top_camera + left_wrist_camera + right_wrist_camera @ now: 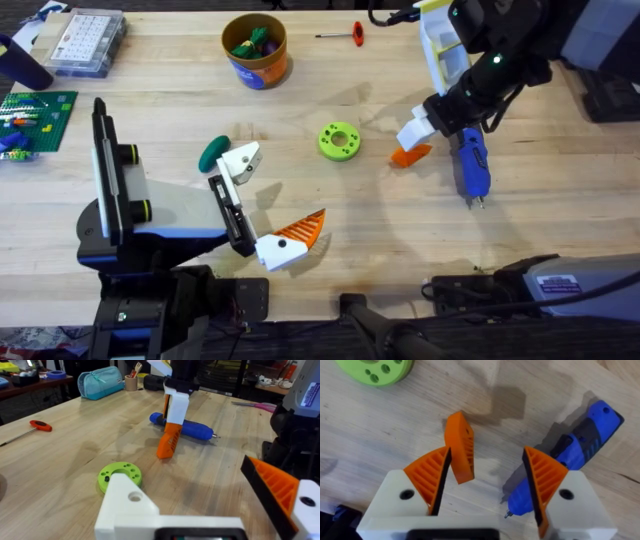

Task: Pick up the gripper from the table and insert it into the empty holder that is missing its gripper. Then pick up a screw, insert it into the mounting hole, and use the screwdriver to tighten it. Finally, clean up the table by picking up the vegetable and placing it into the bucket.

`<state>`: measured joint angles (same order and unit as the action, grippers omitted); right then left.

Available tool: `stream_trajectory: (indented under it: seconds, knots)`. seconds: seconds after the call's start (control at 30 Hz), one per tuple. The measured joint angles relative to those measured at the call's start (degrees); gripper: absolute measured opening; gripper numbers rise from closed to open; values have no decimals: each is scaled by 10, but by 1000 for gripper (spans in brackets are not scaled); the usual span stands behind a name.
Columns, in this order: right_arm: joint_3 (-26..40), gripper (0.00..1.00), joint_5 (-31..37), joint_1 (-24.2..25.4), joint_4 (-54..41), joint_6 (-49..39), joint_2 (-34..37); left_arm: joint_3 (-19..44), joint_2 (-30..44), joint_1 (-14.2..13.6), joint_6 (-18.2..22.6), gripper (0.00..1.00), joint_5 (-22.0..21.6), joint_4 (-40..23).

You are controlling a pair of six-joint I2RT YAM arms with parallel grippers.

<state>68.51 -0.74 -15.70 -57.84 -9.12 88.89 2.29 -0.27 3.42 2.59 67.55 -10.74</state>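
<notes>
While the orange finger is being gathered: first step of the task, pick-up of the gripper [411, 154].

Lying on the worktop [330, 225] between the lime-green disc [339, 140] and the blue screwdriver [471, 166], the gripper leans against one pad of the right gripper [490, 482], whose fingers stand wide and have closed on nothing yet. Next, by judgement: close, lift, and carry to the empty holder [239, 160] (the vegetable [213, 152] lies just beside it). The left arm's fingers are wide apart.
</notes>
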Motion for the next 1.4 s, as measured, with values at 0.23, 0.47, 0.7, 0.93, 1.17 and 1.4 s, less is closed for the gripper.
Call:
stream_trajectory:
  seconds: [0.23, 0.47, 0.7, 0.93, 1.17, 1.4]
  knots:
    - [0, 877, -21, -1, 22, -1, 3, 0, 3, 0, 0, 990, 0, 2]
    - [0, 877, -62, -1, 33, -2, 4, 0, 3, 0, 0, 990, 0, 2]
    - [0, 877, -70, -12, 30, -58, 4, 0, 3, 0, 0, 990, -1, 2]
    - [0, 877, -46, -33, 8, -124, 4, 0, 3, 0, 0, 990, -1, 2]
    - [0, 877, 3, -33, 2, -153, 4, 0, 3, 0, 0, 990, -1, 2]
    - [0, 877, 15, -35, -7, -175, 5, 0, 3, 0, 0, 990, -1, 2]
